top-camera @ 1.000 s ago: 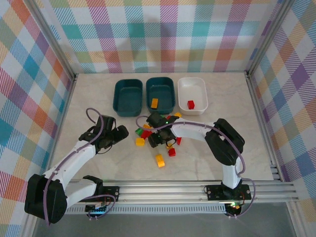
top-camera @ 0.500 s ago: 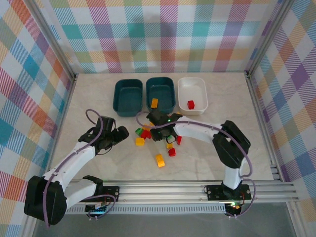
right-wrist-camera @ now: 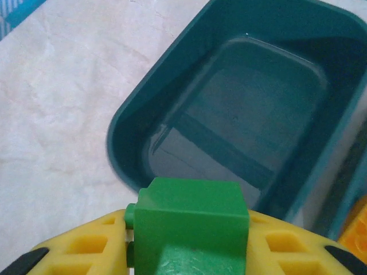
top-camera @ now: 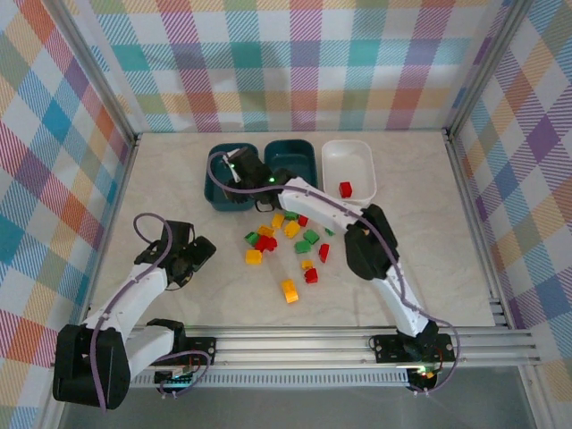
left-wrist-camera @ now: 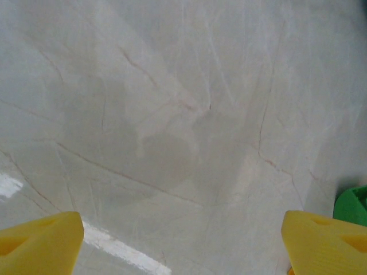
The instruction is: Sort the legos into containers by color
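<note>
grips a green lego (right-wrist-camera: 189,220) in the right end effector (right-wrist-camera: 189,252), yellow fingers (right-wrist-camera: 80,246) either side, over the rim of a dark teal container (right-wrist-camera: 143,126) on the table (right-wrist-camera: 57,86), orange lego (right-wrist-camera: 355,226) at far right.

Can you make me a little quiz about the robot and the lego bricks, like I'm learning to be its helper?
1. True or false: the white bin has a red brick in it.
2. What colour is the brick in the right gripper? A red, B green, C yellow.
3. Which bin is the right gripper above?
Key: 1 true. 2 B, it is a green brick. 3 the left teal bin.
</note>
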Controlling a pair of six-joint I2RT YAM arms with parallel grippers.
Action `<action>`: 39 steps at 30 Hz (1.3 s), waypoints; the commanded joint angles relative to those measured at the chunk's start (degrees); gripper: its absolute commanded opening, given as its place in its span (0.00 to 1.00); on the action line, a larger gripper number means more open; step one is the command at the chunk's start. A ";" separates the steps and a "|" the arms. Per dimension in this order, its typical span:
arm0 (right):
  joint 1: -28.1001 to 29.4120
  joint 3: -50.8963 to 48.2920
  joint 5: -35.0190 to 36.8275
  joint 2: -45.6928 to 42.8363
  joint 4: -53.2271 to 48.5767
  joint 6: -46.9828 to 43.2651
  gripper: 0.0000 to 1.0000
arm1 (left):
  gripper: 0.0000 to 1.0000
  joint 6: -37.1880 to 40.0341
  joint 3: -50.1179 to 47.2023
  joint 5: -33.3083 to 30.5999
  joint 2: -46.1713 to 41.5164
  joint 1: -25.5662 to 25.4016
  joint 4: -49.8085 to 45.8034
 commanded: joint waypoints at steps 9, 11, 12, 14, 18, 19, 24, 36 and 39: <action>-1.59 19.40 -4.07 11.07 -10.09 -2.57 0.55 | 0.91 0.91 0.59 4.86 -5.47 0.66 -1.24; -1.59 19.53 -4.02 9.80 -10.07 -2.90 0.58 | 0.92 1.26 0.99 5.35 -5.54 0.66 -1.25; -1.59 19.37 -3.88 8.84 -10.06 -2.97 0.58 | 0.92 1.28 1.12 5.58 -5.49 0.67 -1.22; -1.59 16.80 -3.18 5.37 -9.26 -3.18 0.58 | 0.93 1.36 1.43 6.18 -5.49 0.67 -0.96; -1.68 1.45 2.06 -6.56 -3.80 -3.03 0.58 | 0.95 2.39 2.13 8.49 -5.47 0.61 -0.18; -1.92 -5.02 3.41 -10.57 -2.02 -2.72 0.58 | 0.95 2.91 2.45 9.19 -5.38 0.31 0.08; -4.84 -34.21 6.91 -28.08 2.77 2.80 0.58 | 0.94 5.52 5.17 7.06 -2.10 -7.17 1.52; -13.77 -64.88 7.54 -45.25 -1.81 15.60 0.70 | 0.85 7.09 10.35 -6.45 12.09 -25.93 4.26; -17.77 -68.29 7.96 -46.04 -0.02 20.14 0.71 | 0.85 6.97 10.82 -5.01 13.54 -26.02 4.60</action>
